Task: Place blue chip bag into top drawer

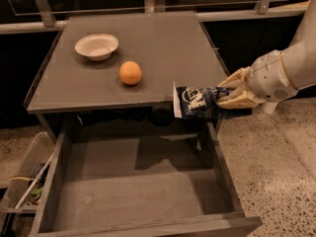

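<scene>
The blue chip bag (197,101) is a crinkled dark-blue foil bag with white lettering and a white edge. My gripper (231,93) is shut on its right end and holds it in the air. The bag hangs just past the counter's front edge, above the back right part of the top drawer (138,186). The drawer is a wide shallow grey box, pulled fully open below the counter, with a bare flat bottom. The white arm reaches in from the right.
An orange (130,73) and a white bowl (97,46) sit on the grey counter (163,43). A clear plastic bin (22,179) of clutter stands at the drawer's left. Speckled floor lies to the right.
</scene>
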Robot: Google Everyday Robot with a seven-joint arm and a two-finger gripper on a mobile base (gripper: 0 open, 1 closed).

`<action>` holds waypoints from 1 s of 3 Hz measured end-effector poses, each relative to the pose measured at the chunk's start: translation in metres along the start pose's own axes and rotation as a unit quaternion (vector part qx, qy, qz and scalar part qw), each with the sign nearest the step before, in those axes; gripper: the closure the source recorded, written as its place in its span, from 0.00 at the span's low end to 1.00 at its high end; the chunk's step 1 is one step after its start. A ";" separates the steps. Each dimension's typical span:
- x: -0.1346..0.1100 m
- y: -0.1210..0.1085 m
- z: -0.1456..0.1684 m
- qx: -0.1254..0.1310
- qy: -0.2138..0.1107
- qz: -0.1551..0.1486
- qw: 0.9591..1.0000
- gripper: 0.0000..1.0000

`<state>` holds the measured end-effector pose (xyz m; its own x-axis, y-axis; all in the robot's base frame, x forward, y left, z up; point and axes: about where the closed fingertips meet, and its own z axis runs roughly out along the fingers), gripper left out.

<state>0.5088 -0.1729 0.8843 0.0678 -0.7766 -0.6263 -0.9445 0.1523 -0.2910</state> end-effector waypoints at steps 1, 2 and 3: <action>-0.003 0.018 0.012 0.010 -0.018 0.006 1.000 1.00; -0.017 0.055 0.029 0.047 -0.061 0.013 0.997 1.00; -0.020 0.107 0.058 0.071 -0.102 0.017 0.992 1.00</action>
<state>0.4255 -0.1055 0.8240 0.1132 -0.6325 -0.7662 -0.8936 0.2723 -0.3568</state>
